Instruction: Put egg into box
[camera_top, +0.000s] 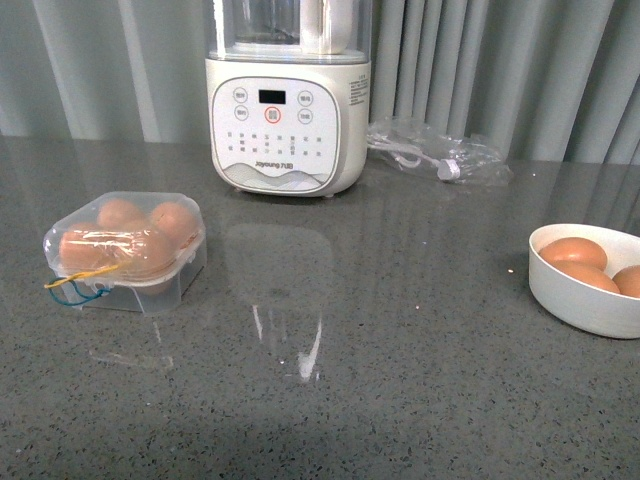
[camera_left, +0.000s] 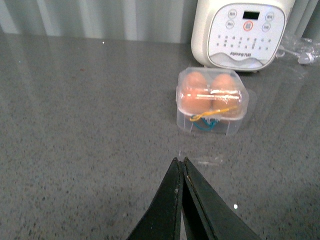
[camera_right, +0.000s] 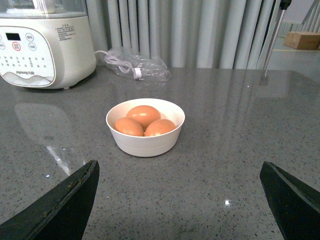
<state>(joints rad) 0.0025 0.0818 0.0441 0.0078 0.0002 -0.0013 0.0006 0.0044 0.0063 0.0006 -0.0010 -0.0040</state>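
We see the box, lid down, at the frame's left on the table, while the egg sits at the right in the white bowl. It looks smooth and fragile (likely slippery), so we judge a gentle hold across its middle best. Right fingers spread wide; left fingers pressed together, empty.

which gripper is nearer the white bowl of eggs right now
Right. The right gripper, open, faces the white bowl just ahead. The left gripper, shut, points at the box across the table.

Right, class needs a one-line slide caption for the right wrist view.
Open right gripper faces a white bowl holding three brown eggs on the grey counter.
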